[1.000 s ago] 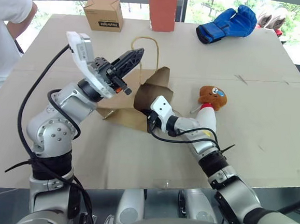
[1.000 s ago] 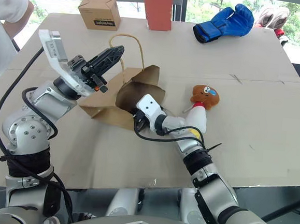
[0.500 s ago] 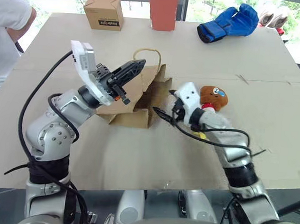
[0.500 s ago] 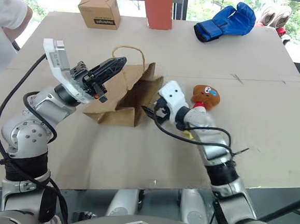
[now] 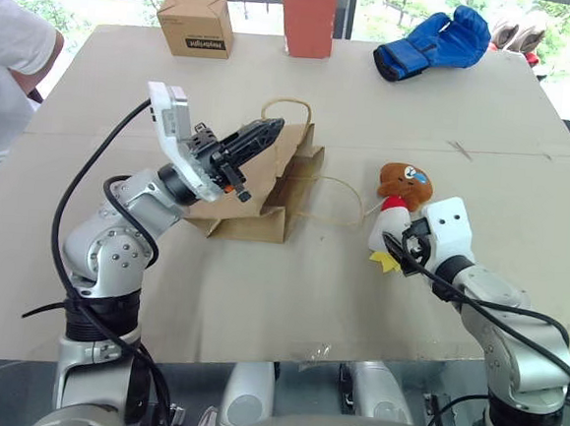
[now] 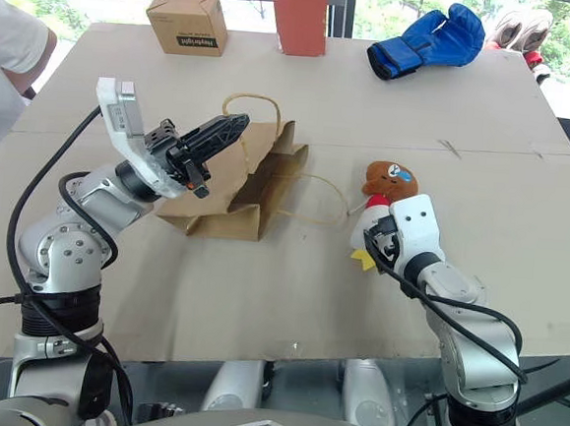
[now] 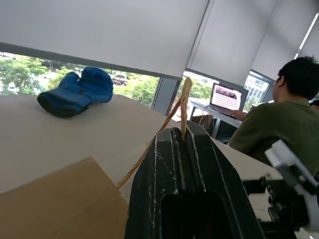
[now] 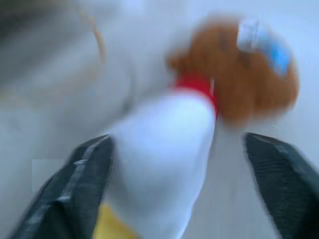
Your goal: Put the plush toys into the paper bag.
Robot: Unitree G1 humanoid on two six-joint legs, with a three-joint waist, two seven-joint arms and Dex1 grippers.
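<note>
The plush toy (image 5: 401, 188) lies on the table with its brown head away from me, red collar, white body and yellow feet. My right gripper (image 5: 406, 250) is open at its feet; its fingers (image 8: 75, 184) stand on either side of the white body (image 8: 164, 149). The paper bag (image 5: 257, 191) lies left of the plush, its mouth facing the toy. My left gripper (image 5: 268, 131) is shut on one cord handle (image 7: 184, 102) and holds it up above the bag. The other handle (image 5: 337, 203) lies loose on the table towards the plush.
At the table's (image 5: 259, 290) far edge stand a small cardboard box (image 5: 194, 24) and a red-orange block (image 5: 307, 15), with a blue boxing glove (image 5: 432, 45) to the right. One person (image 5: 5, 73) stands at the left edge; another person (image 7: 279, 124) sits by a laptop (image 7: 225, 96).
My right arm pulled out of the bag's mouth and swung right to the plush, opening its fingers. The bag's mouth sagged narrower. My left gripper kept its hold on the handle.
</note>
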